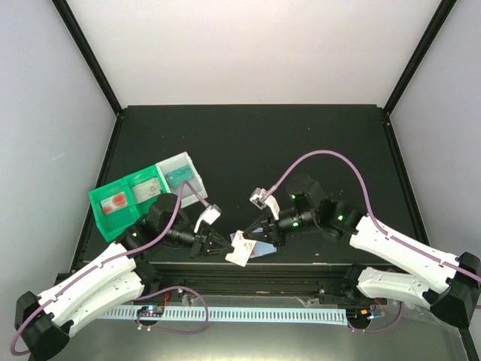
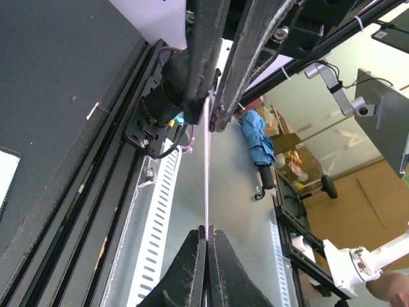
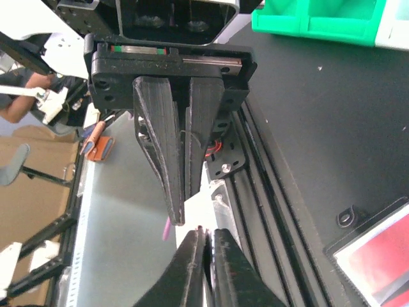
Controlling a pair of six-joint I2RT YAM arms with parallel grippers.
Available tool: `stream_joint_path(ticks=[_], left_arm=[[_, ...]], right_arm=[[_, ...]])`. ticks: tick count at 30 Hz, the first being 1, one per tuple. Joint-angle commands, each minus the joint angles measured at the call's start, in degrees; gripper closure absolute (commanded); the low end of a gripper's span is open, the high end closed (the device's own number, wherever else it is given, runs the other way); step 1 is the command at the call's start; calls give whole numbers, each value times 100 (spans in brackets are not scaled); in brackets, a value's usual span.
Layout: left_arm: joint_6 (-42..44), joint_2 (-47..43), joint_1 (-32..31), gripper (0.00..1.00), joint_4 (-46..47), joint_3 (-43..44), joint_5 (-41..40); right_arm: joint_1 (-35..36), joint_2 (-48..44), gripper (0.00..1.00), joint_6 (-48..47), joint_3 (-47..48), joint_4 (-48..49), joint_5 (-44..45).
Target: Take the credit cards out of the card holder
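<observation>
The card holder (image 1: 240, 252) hangs over the table's front edge as a thin flat piece, whitish with a red mark and a pale blue part (image 1: 264, 251) on its right. My left gripper (image 1: 225, 247) is shut on its left side. In the left wrist view it shows edge-on as a pink line (image 2: 208, 166) running from my left gripper (image 2: 207, 233) to the right gripper's fingers (image 2: 220, 115). My right gripper (image 1: 254, 239) (image 3: 206, 231) has closed down on the opposite edge, with a hairline slit beside it. I cannot tell credit cards apart from the holder.
A green tray (image 1: 120, 199) with a clear compartment (image 1: 180, 173) stands at the left. A red-faced card in a black-edged sleeve (image 3: 374, 252) lies flat on the black mat by my right gripper. Black rails (image 1: 248, 272) and a slotted white duct (image 1: 248, 312) run along the front edge.
</observation>
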Motion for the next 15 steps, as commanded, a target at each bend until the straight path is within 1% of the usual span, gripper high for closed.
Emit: stream_joint_path(ticks=[1, 2, 3, 4, 5, 7, 10, 15], left_arm=[[101, 7, -45, 99, 157, 162, 76], [113, 2, -45, 96, 108, 185, -28], [121, -20, -47, 91, 8, 229, -183], [102, -52, -40, 84, -83, 269, -402], [47, -93, -36, 72, -183, 343, -674], [-247, -239, -36, 61, -212, 394, -1286], [-951, -620, -37, 41, 232, 246, -1985], [-2237, -1518, -36, 24, 1177, -372, -2989]], right_arm=[[5, -20, 99, 57, -82, 251, -201], [9, -32, 99, 78, -91, 256, -200], [3, -52, 99, 123, -99, 271, -156], [9, -78, 99, 189, -119, 291, -85], [10, -116, 99, 284, -142, 355, 18], [5, -227, 99, 539, -226, 522, 254], [-22, -368, 99, 1126, -384, 977, 662], [-69, -489, 99, 2522, -833, 2329, 1313]])
